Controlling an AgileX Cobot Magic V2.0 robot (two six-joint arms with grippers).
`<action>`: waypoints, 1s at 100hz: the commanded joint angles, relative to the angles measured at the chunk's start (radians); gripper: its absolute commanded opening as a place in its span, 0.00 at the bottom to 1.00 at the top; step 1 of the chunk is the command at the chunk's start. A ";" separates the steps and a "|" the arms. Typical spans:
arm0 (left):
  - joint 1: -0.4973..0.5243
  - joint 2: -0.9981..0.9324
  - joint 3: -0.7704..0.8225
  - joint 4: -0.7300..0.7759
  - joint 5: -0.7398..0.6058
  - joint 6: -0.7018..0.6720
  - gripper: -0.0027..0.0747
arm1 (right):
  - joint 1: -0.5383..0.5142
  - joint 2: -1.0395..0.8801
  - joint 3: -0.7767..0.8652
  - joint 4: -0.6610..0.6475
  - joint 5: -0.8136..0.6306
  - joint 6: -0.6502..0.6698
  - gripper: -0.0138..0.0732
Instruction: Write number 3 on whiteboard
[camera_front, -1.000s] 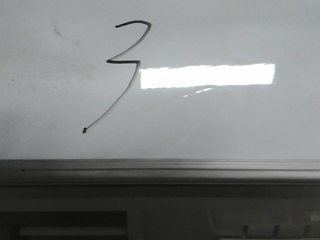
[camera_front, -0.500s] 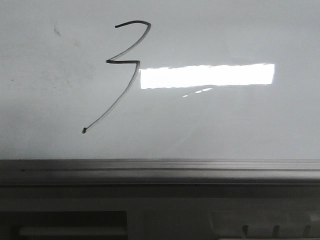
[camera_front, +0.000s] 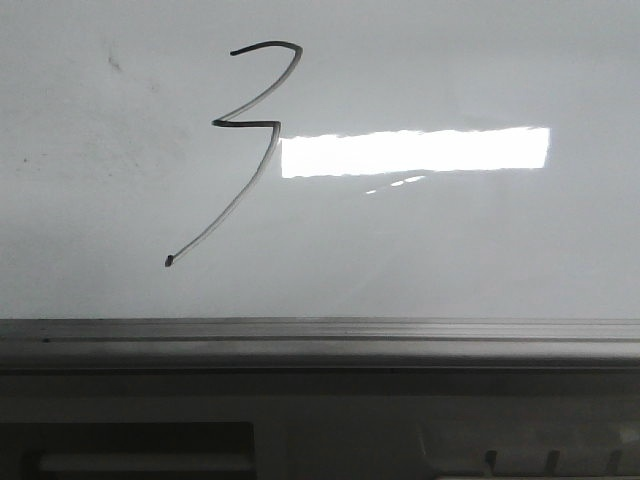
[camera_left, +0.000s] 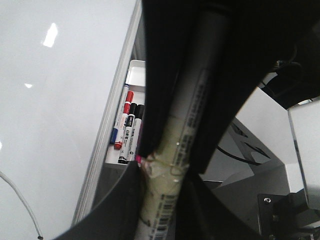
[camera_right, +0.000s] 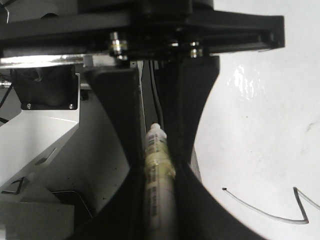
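The left claw (camera_left: 170, 165) is pinching a taped marker (camera_left: 172, 150) between its dark fingers (camera_left: 155, 100); the right claw (camera_right: 157, 165) likewise grips the same marker (camera_right: 159, 175); beside the whiteboard (camera_front: 450, 250) frame a tray (camera_left: 131, 75) holds spare pens (camera_left: 127, 125); the number 3 (camera_front: 250, 130) stands on the board's upper left, its tail slanting down to a dot.

The whiteboard (camera_front: 450, 250) face ahead of me is open from 9 to 3 o'clock; only the flat 3 (camera_front: 245, 140) marks it at 11 o'clock. At 6 o'clock the frame (camera_front: 320, 335) runs the full width as a raised ledge. In my left wrist view, a tray (camera_left: 134, 70) of markers (camera_left: 127, 127) sits just beside the frame, narrowing passage there.
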 joint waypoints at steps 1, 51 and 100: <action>-0.003 -0.005 -0.031 -0.068 -0.045 -0.059 0.01 | 0.000 -0.021 -0.033 -0.026 -0.083 -0.005 0.11; -0.003 -0.089 0.081 -0.052 -0.267 -0.195 0.01 | -0.062 -0.247 -0.033 -0.063 -0.119 0.068 0.70; -0.003 -0.182 0.519 -0.083 -1.094 -0.529 0.01 | -0.237 -0.419 0.109 -0.219 -0.020 0.281 0.11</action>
